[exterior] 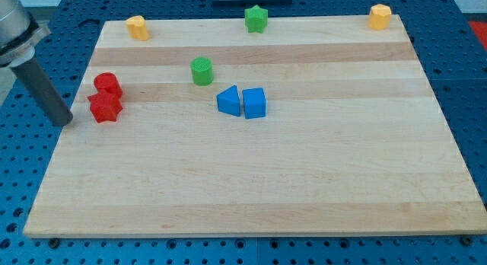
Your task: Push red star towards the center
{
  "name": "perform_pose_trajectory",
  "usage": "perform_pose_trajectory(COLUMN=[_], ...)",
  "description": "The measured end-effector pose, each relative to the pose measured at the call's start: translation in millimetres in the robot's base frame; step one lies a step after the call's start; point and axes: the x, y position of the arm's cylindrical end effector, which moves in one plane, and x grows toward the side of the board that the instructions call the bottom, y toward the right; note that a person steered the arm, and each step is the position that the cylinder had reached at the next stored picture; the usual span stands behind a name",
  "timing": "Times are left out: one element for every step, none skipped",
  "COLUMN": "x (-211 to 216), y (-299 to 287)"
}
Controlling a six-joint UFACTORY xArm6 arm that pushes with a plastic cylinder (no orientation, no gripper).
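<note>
The red star (104, 107) lies near the left edge of the wooden board (251, 174). A red cylinder (107, 84) touches it just above. My tip (63, 121) is at the board's left edge, to the left of the red star and a small gap apart from it. The rod rises toward the view's top left.
A green cylinder (202, 70) stands above the centre. A blue triangle (227, 100) and a blue block (254, 103) sit side by side near the centre. A green star (256, 19) and two yellow blocks (137, 27) (380, 15) lie along the top edge.
</note>
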Motion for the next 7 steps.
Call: perform_pose_trajectory(x=[-13.1,-10.9,-11.0,-11.0,-11.0,-10.7,45.5], y=[25.0,76.2,121.1,124.3,124.2,124.2,124.0])
